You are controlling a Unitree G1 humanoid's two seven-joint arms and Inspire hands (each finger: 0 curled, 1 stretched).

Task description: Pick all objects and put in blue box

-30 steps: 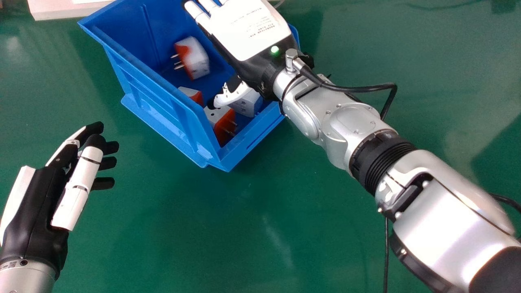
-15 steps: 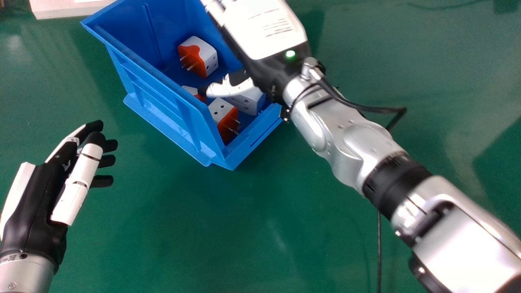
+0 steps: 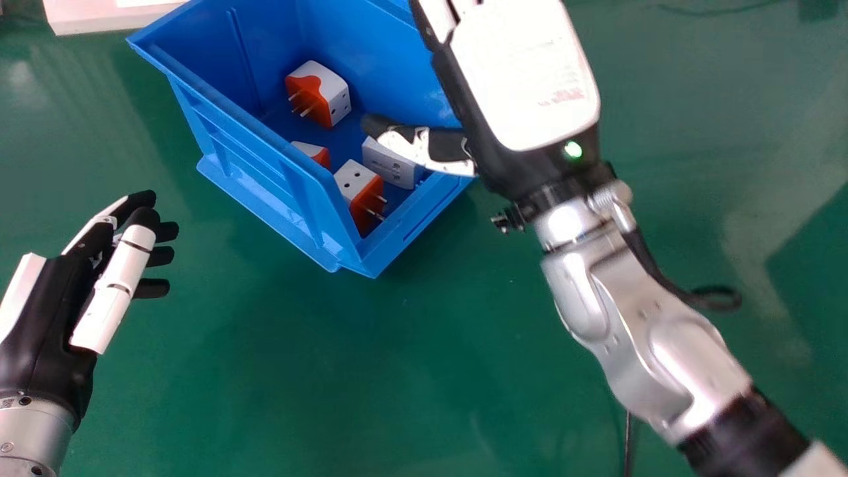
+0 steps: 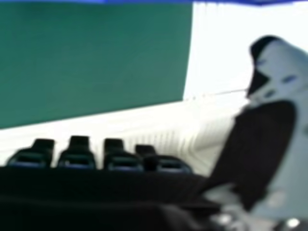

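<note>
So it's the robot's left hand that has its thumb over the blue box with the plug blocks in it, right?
Not quite: the head view shows it is the right hand that has its thumb over the blue box. The plug blocks are indeed in it.

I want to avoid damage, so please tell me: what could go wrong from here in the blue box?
The right hand has its thumb over the blue box; moving out low, it might catch the rim and drag the box. 
A dip might knock the white-and-blue adapter beneath. 
The front orange-and-white plug adapter has bare pins, which a bump could bend.
</note>
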